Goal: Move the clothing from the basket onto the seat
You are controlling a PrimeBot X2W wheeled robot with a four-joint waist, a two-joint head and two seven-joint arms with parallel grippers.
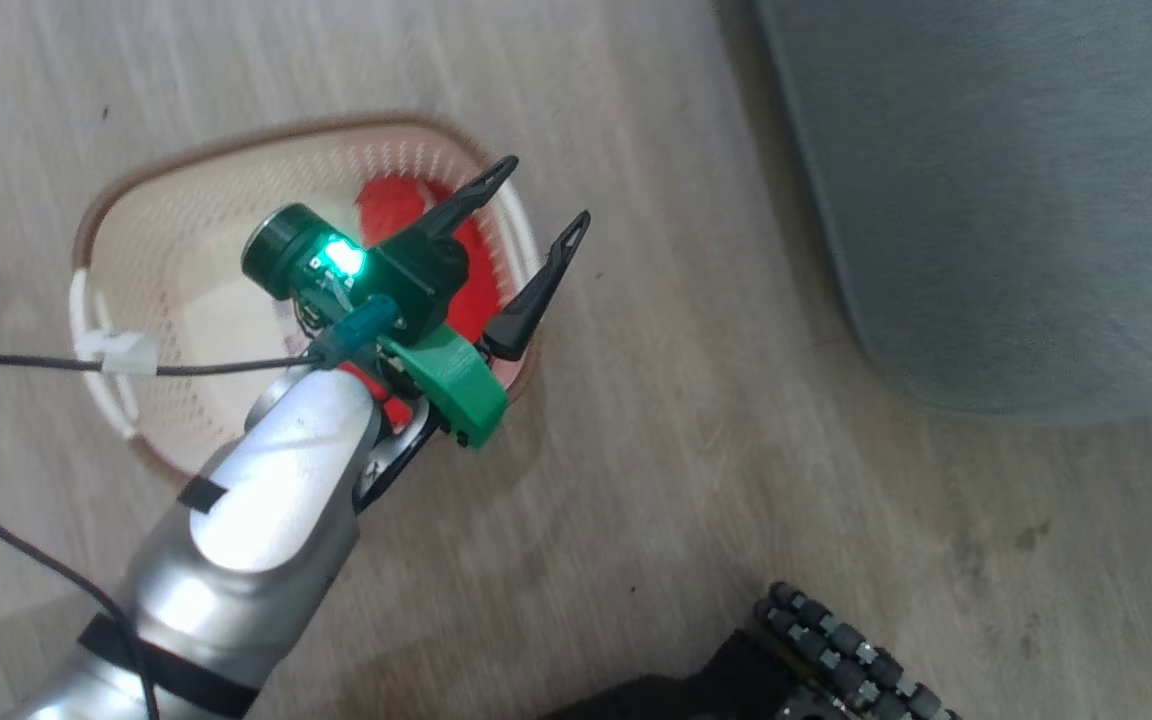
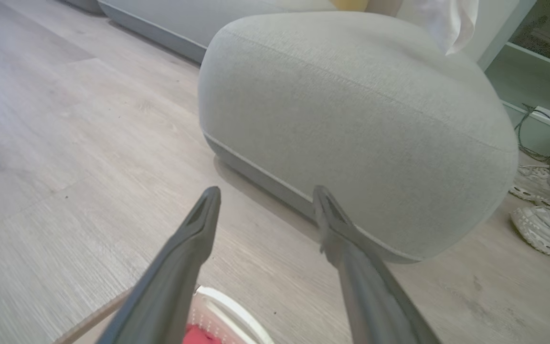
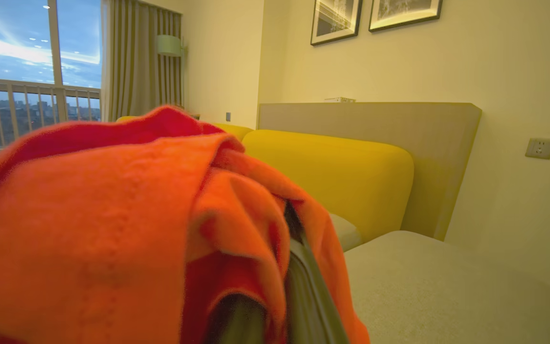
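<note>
nearest, the left pincer [image 1: 547,188] hangs spread wide and empty over the one basket [image 1: 176,230] on the floor [image 1: 736,450], where a red heap of clothing [image 1: 391,205] lies at its far right end, pieces too bunched to count. it looks light, soft and limp, likely to sag and trail, so pinch a raised fold mid-heap. farther off, the right pincer [image 3: 290,224] is clamped on one red garment [image 3: 112,215], the single grey-green seat [image 3: 447,286] just beyond it.

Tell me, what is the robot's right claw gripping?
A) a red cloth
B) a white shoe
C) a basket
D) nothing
A: in the right wrist view, the red cloth is bunched over and pinched in the shut right gripper.
</note>
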